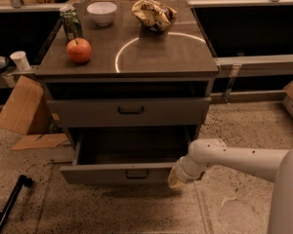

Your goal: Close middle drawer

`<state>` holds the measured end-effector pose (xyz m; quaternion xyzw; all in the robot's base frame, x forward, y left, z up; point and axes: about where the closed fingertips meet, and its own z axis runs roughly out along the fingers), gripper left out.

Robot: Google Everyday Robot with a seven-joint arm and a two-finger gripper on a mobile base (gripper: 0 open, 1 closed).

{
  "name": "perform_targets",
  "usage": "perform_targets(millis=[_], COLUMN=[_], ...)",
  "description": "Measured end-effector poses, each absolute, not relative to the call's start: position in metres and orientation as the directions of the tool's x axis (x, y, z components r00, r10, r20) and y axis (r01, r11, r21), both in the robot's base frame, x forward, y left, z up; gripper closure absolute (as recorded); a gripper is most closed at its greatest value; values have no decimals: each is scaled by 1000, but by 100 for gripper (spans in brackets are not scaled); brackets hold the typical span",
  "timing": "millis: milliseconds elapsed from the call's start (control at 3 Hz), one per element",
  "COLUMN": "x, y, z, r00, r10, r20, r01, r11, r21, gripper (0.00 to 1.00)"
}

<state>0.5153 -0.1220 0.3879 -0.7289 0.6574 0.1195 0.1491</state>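
Observation:
The middle drawer (102, 174) is pulled well out of the grey cabinet. Its low front has a small dark centre pull, and its deep grey tray (132, 147) is bare. My gripper (176, 179), on the end of the white arm (234, 160) reaching in from the right, is at the right end of the drawer front, touching or very close to it. The taller top drawer (129, 111) above is shut. The lowest drawer is hidden under the open one.
On the cabinet top (151, 52) sit an apple (79, 49), a green can (70, 21), a white bowl (102, 12) and a crumpled snack bag (154, 14). Cardboard (19, 106) and a paper cup (20, 60) stand to the left. A black bar (10, 206) lies on the floor at the lower left.

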Motion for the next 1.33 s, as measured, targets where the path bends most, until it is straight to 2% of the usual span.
perform_targets(millis=[333,667,1000,1333], x=[536,554,553,573], y=[-123,-123,-123,-123], z=[380,373,374,376], r00=[89,72,72,62], r10=[-927,-932,-932,-930], r20=[-365,-355,-355,-361], r01=[-995,-996,-996,-995], r11=[-67,-48,-48,-30], r21=[-72,-78,-78,-95], gripper=[94,100,100,84])
